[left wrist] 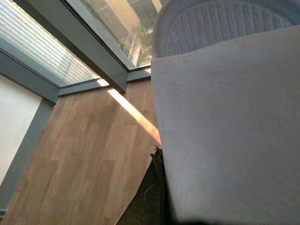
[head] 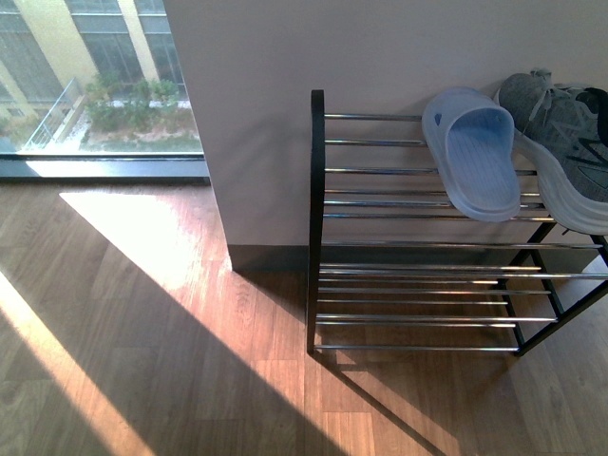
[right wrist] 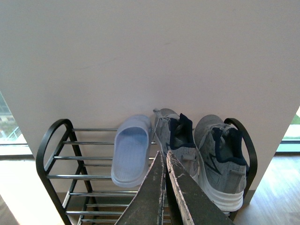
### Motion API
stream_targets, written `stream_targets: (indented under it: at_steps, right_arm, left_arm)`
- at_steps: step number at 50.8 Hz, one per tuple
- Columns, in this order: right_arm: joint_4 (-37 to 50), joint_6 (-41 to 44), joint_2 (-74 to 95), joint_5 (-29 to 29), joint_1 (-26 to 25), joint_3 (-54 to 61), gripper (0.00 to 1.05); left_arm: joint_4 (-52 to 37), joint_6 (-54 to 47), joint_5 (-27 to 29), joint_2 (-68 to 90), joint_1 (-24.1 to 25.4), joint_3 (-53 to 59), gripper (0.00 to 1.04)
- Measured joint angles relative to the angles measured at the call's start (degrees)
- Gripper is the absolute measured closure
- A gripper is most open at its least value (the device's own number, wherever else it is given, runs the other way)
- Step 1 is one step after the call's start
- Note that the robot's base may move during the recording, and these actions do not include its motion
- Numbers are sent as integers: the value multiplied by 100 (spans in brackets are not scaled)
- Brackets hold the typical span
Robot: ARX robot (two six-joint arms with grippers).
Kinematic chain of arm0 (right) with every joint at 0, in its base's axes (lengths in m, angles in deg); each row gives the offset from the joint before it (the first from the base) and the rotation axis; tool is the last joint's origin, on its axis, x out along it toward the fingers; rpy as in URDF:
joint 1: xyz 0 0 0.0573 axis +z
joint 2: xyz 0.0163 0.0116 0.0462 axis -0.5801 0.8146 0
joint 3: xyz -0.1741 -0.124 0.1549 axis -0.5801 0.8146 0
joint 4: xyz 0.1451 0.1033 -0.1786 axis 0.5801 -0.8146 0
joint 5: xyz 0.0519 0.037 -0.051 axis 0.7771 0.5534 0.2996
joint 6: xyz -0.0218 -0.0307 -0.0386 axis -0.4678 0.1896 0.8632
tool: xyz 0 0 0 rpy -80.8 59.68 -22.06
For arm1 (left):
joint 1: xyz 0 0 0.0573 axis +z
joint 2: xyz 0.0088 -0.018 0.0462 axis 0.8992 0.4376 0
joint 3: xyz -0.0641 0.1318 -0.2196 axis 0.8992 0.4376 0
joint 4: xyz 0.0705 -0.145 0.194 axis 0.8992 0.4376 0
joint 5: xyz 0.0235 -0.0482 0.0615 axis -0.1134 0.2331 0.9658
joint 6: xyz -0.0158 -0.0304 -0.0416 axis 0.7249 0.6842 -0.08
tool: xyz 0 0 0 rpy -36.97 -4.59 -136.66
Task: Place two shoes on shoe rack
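Front view: 1 pale slide [head: 472, 152] lies on the shoe rack's [head: 317, 218] top tier, toe to the wall, with a grey sneaker [head: 560, 142] just beside it.

Left wrist view: a second slide [left wrist: 225, 131] lies against the left gripper [left wrist: 157, 171]; I cannot tell its grip.

Right wrist view: the right gripper [right wrist: 165, 157], closed on nothing, hangs before the grey sneaker and a further sneaker [right wrist: 224, 164], both toes to the wall.

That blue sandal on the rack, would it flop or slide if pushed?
The sandal is probably light and bendy: it looks like one moulded piece. Pushed, it may slide or tilt, resting only on thin smooth rods.
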Motion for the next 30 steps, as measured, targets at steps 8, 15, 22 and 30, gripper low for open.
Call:
stream_targets:
  at_steps: [8, 15, 22, 30]
  right_arm:
    - [-420, 0, -350, -4, 0, -2, 103]
    - [-1093, 2, -1062, -2, 0, -2, 103]
    - [-1108, 2, -1073, 0, 0, -2, 103]
    - [-1108, 4, -1075, -2, 0, -2, 97]
  left_arm:
    - [0, 0, 0, 0, 0, 0, 103]
    - [0, 2, 0, 0, -2, 0, 103]
    - [0, 2, -4, 0, 0, 0, 103]
    - [0, 0, -4, 0, 0, 0, 103]
